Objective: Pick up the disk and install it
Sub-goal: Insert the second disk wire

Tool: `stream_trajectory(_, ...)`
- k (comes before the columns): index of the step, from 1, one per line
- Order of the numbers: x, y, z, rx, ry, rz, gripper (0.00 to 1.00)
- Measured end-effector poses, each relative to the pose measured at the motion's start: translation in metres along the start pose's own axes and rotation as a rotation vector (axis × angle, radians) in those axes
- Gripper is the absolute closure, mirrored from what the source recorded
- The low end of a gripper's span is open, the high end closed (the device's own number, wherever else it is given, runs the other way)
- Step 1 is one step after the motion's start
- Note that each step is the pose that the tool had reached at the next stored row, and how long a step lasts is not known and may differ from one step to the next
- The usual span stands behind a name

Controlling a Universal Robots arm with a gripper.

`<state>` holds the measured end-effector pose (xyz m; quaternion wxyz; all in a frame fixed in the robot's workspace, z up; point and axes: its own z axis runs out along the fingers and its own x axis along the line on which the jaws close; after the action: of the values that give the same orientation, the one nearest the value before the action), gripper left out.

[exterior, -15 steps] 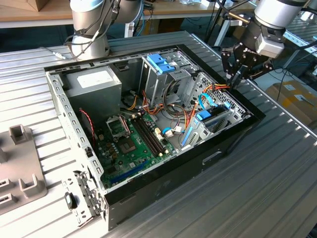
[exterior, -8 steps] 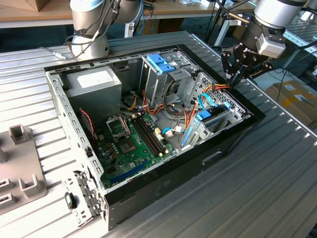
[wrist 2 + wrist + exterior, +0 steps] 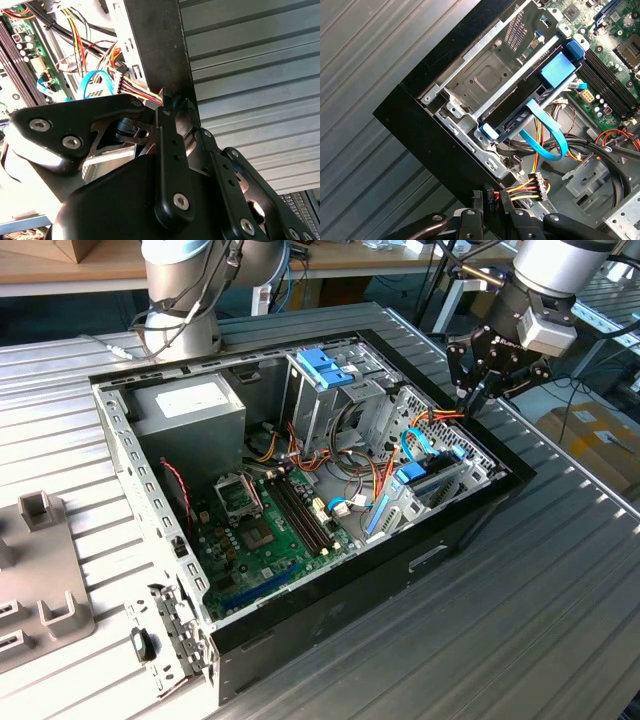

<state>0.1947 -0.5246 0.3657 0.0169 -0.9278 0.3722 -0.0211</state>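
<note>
The disk lies in the metal bay at the front corner of the open computer case. It is a dark drive in a light-blue carrier with a pale blue patch on its face. In the exterior view the disk sits low at the case's right end. My gripper hangs above the case's rim beside that bay, apart from the disk. Its fingers are partly drawn together with coloured wires between them. In both wrist views my gripper hovers over the black case edge at a bundle of coloured wires.
A blue flat cable loops over the bay, and a power plug on yellow and orange wires lies close to my fingertips. A blue latch tops the grey drive cage. The motherboard and power supply fill the case. Another arm's base stands behind.
</note>
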Motion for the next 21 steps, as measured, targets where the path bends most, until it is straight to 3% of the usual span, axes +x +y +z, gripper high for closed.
stream_trajectory(5,0.0001,-0.0001,0.0000,0.0000,0.0000,0.000,0.73)
stream_trajectory(7,0.0001,-0.0001,-0.0001,-0.0001,0.0002,0.000,0.81)
stream_trajectory(9,0.0001,-0.0001,0.0000,-0.0001,0.0001,0.000,0.83)
stream_trajectory(18,0.0003,-0.0003,-0.0002,0.0002,-0.0002,0.000,0.83)
stream_trajectory(21,0.0004,-0.0005,-0.0042,0.0001,-0.0001,0.000,0.83)
